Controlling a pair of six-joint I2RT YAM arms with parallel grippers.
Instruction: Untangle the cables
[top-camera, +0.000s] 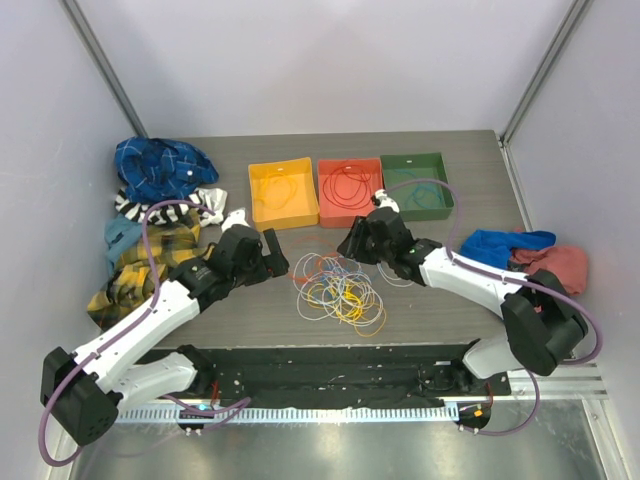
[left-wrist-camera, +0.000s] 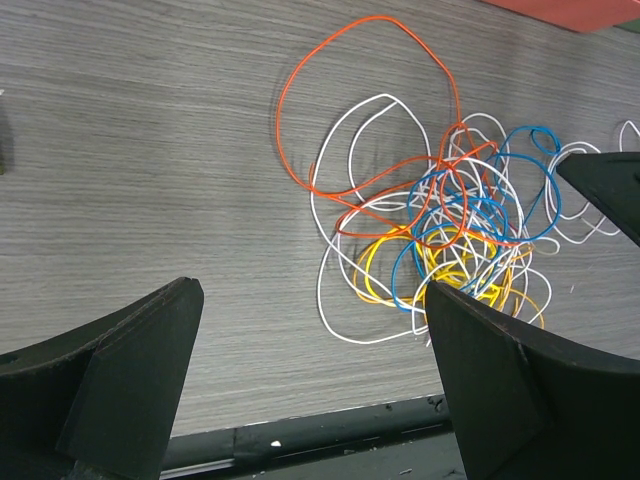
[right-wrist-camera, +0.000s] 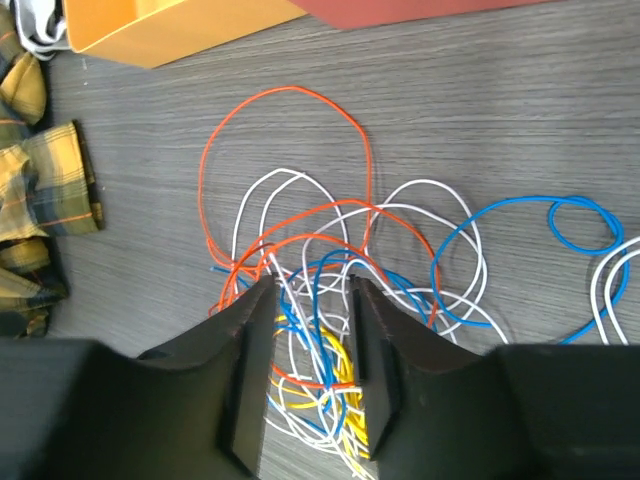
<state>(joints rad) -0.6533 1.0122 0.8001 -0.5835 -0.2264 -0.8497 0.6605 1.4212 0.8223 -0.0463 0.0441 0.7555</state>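
Sprawling across the middle of the grey table (top-camera: 470, 180) was the heap of cables (top-camera: 338, 290), a knot of white, yellow, orange and blue loops lying just near of the three trays and between the two arms. On the left, the left gripper (top-camera: 275, 255) hung just beside the heap, apart from it, and its wrist view showed the jaws spread wide, with only bare tabletop and the near-left edge of the tangle between them. One big orange loop (left-wrist-camera: 370, 100) arched out on the far side of the knot, free of the rest along most of its curve. Over on the right, the right gripper (top-camera: 352, 243) sat at the far edge of the pile. Its fingers (right-wrist-camera: 250, 340) stood a narrow gap apart, straddling white and blue strands, and whether they touched any strand could not be told. A blue loop (right-wrist-camera: 580, 220) lay off to one side of the heap. Beyond, a yellow tray (top-camera: 252, 195) held a yellow cable, a red tray (top-camera: 321, 190) a red one, and a green tray (top-camera: 415, 158) a pale one. Plaid cloths (top-camera: 160, 165) were piled at the left edge, and a blue cloth (top-camera: 500, 245) and a pink cloth (top-camera: 560, 262) at the right.
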